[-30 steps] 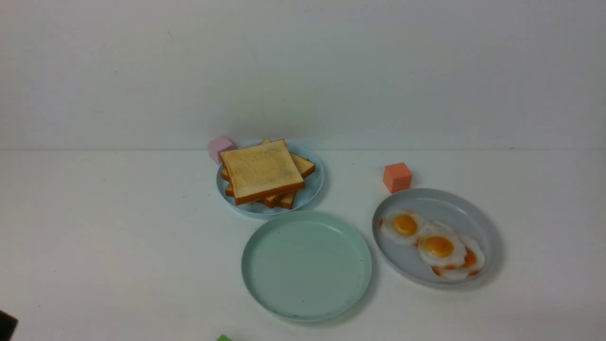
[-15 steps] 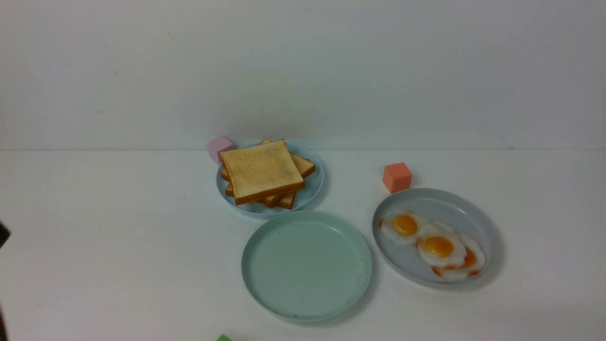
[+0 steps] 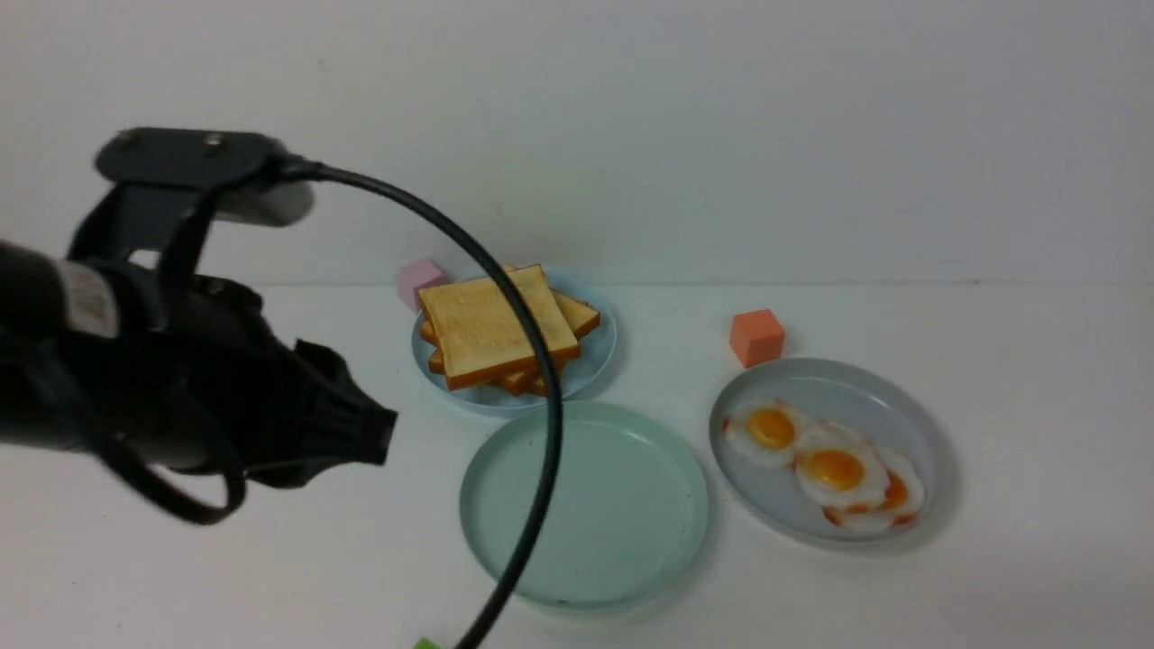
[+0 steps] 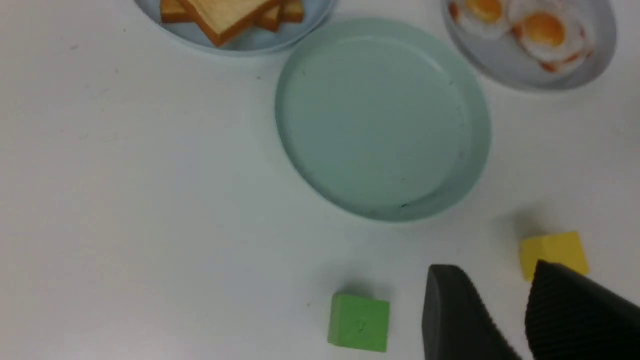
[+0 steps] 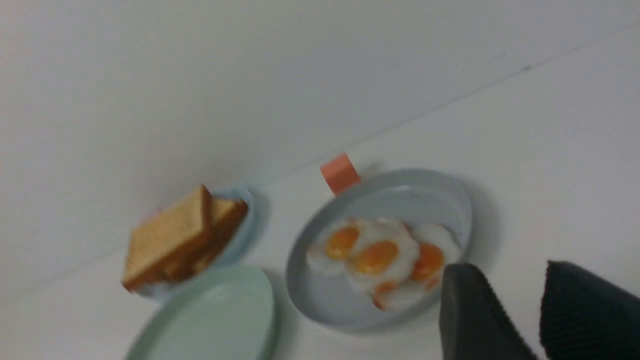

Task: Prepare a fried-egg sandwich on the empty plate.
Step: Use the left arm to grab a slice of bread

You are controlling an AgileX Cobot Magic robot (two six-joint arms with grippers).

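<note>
In the front view, the black cable of the left arm [image 3: 189, 361] crosses the mint-green plate [image 3: 622, 505], covering a strip of its floor and part of its near rim. Behind the plate, the same cable crosses the toast stack [image 3: 496, 329]; the top slice hides most of the slices under it, so their count is unclear. Right of the plate, 1 of the 3 fried eggs [image 3: 834, 469] partly covers another. Nearer the robot than the plate, the green block [image 3: 425, 644] is cut off by the front view's edge.

The left wrist view crops the toast stack, and its black fingers [image 4: 455, 300] run out of frame. The right wrist view crops the mint-green plate and blurs the toast.
</note>
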